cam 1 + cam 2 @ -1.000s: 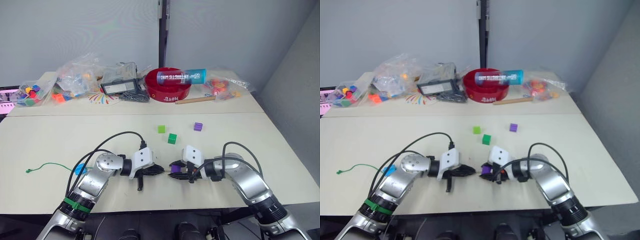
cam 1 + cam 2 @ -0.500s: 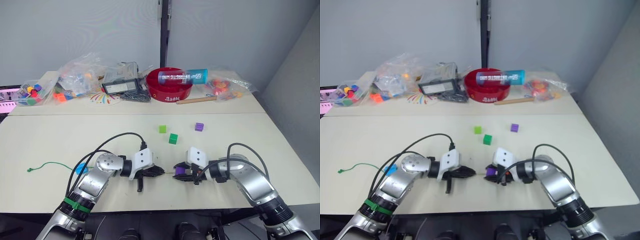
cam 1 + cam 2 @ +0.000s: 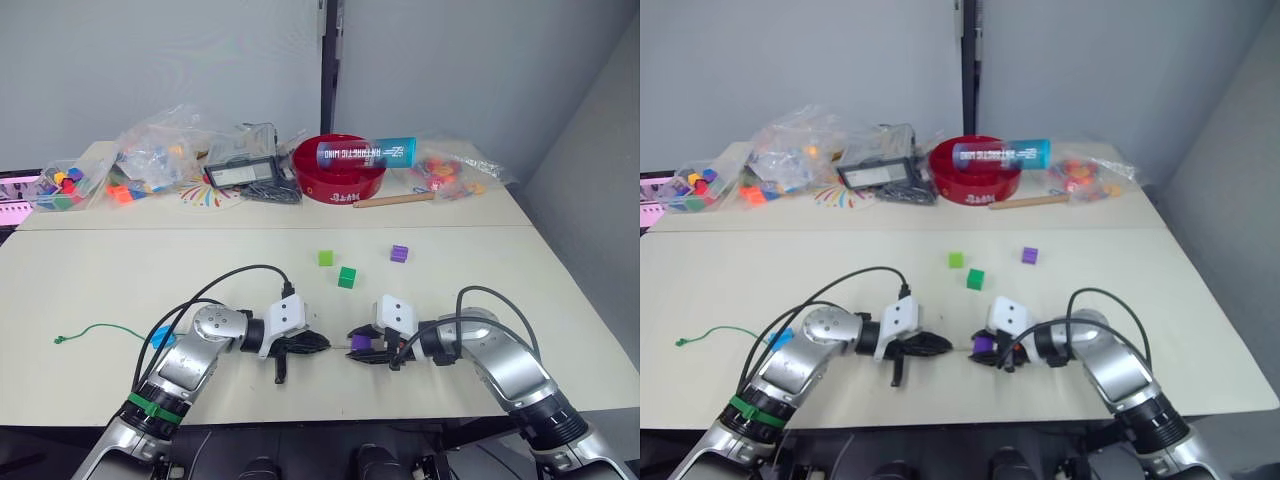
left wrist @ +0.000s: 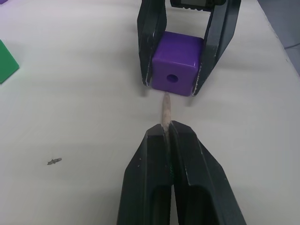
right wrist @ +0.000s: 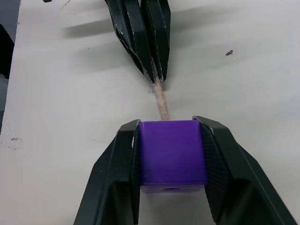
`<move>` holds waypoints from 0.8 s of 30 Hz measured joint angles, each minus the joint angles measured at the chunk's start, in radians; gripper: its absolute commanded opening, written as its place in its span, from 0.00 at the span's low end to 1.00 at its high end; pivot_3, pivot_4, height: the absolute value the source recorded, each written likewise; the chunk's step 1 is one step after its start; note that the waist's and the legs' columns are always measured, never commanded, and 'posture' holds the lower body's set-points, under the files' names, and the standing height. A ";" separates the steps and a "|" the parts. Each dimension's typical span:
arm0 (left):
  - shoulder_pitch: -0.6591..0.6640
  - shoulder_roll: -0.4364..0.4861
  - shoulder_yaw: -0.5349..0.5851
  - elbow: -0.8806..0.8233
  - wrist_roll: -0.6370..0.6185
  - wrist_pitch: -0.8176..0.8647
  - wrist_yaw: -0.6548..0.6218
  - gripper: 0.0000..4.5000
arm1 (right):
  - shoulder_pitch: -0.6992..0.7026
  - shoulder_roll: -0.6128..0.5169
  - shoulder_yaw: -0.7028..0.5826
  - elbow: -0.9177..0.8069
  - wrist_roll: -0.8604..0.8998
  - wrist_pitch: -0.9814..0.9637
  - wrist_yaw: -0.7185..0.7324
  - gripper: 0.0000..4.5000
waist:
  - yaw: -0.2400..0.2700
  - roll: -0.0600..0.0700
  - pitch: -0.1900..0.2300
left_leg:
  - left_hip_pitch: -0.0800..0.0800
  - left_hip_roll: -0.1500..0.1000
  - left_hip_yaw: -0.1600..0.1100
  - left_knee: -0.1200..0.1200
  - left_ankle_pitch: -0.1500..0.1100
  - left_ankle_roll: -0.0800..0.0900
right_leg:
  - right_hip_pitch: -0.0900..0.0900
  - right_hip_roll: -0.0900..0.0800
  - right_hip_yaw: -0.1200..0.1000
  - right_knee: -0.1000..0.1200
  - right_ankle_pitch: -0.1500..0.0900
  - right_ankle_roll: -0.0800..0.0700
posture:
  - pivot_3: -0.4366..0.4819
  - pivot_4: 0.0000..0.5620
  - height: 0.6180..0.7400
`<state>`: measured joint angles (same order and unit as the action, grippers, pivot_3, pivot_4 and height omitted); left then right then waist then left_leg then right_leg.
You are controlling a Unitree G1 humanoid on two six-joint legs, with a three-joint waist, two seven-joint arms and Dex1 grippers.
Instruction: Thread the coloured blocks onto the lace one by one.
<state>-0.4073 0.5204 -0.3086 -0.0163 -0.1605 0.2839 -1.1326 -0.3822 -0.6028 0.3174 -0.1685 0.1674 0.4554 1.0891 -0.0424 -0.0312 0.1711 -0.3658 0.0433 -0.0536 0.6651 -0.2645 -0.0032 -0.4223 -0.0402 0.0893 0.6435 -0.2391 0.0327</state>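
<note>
Place: a robot lab or test room, set up for trials with toys.
Walls: plain grey partition panels (image 3: 160, 70) far beyond both grippers, joined by a dark seam.
Work surface: two pale tables (image 3: 120, 270) pushed together, the near one bare apart from a few small cubes, a green cord and a blue piece.
Supplies: well beyond the grippers, clear bags of toy pieces (image 3: 160, 150), a red bowl (image 3: 340, 170) with a blue tube (image 3: 365, 154) across it, a wooden stick (image 3: 392, 200).
Wiring: black cables (image 3: 225, 280) looped over the arms.
</note>
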 measured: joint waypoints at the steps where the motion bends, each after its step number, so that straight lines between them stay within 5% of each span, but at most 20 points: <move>1: -0.001 0.000 0.000 0.000 0.000 0.001 0.002 0.00 | 0.000 0.000 0.000 0.000 0.003 0.001 0.000 0.27 | 0.000 0.000 0.000 | 0.000 0.000 0.000 0.000 0.000 0.000 | 0.000 0.000 0.000 0.000 0.000 0.000 | 0.48 0.27 0.92; 24: -0.026 -0.024 -0.003 -0.038 0.001 0.028 0.010 0.00 | -0.006 0.011 0.009 -0.011 -0.007 0.036 -0.014 0.27 | 0.000 0.000 0.000 | 0.001 0.000 0.000 0.000 0.000 0.000 | 0.001 0.000 0.000 0.001 0.000 0.000 | 0.48 0.27 0.92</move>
<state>-0.4328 0.4961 -0.3119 -0.0538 -0.1592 0.3124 -1.1222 -0.3881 -0.5920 0.3264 -0.1795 0.1602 0.4911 1.0750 -0.0425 -0.0312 0.1710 -0.3650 0.0432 -0.0537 0.6651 -0.2645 -0.0032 -0.4215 -0.0403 0.0892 0.6441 -0.2390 0.0327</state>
